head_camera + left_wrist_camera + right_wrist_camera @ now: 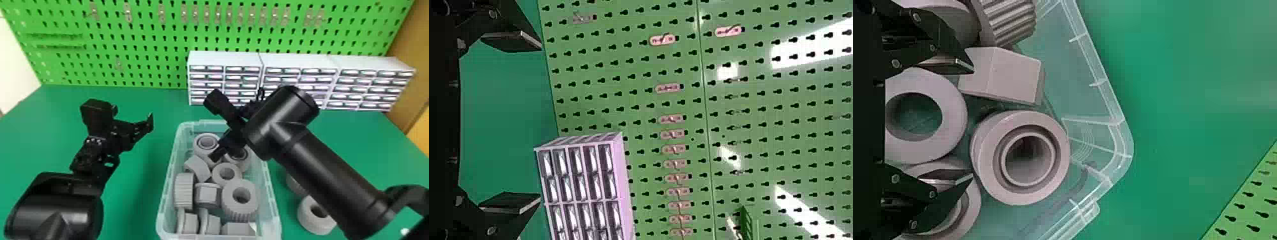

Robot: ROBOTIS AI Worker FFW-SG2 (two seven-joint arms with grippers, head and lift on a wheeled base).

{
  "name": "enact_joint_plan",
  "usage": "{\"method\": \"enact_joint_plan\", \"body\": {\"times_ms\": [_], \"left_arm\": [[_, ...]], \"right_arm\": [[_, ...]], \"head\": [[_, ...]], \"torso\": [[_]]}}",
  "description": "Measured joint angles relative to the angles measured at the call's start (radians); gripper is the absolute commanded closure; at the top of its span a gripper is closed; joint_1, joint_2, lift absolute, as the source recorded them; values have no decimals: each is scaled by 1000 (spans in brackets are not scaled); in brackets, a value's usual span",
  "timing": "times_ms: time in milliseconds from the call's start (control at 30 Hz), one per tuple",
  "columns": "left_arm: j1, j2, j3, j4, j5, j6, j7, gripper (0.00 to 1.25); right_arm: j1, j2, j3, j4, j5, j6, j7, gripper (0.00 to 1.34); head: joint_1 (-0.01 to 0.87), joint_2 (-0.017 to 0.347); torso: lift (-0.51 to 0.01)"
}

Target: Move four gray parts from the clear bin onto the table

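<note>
And there was the left arm, in over the near left of the tabletop (pixel 134 204), its gripper (pixel 131 117) held above the surface with the fingers spread, aimed toward the far side. The right arm (pixel 328 172) slanted in from the near right corner, elbow-like bend high, and its gripper (pixel 228 146) pointed down into the far half of the clear bin (pixel 274 220), fingers apart too!

Nearest in the bin, a ridged gray part (pixel 239 210) sat against its left side. Beyond it, a plain gray ring (pixel 953 112) lay partly between the right gripper's fingers, a faceted gray block (pixel 1015 77) just beside one fingertip. A stepped gray ring (pixel 985 172) occupied the far left corner, ahead of the fingertips.

Outside the bin's right edge, two gray parts (pixel 311 223) rested on the tabletop, partly hidden by the right arm. Drawer cabinets (pixel 225 60) lined the far edge, the green pegboard (pixel 153 60) behind.
</note>
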Motion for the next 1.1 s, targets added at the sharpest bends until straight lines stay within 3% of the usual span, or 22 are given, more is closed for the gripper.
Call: {"method": "enact_joint_plan", "body": {"times_ms": [267, 467, 700, 1100], "left_arm": [[8, 0, 6, -4, 0, 0, 0, 206], [15, 0, 14, -10, 0, 0, 0, 206], [20, 1, 19, -14, -4, 1, -5, 206], [22, 2, 26, -19, -6, 2, -6, 206]], "right_arm": [[-12, 2, 26, -1, -44, 99, 2, 513], [-25, -6, 50, -77, -56, 237, 10, 513], [-27, -28, 80, -187, 61, 377, 148, 513], [24, -53, 85, -296, 302, 437, 373, 513]], "head": [[678, 34], [678, 34], [678, 34], [678, 34]], "torso": [[-50], [-50], [-50], [-50]]}}
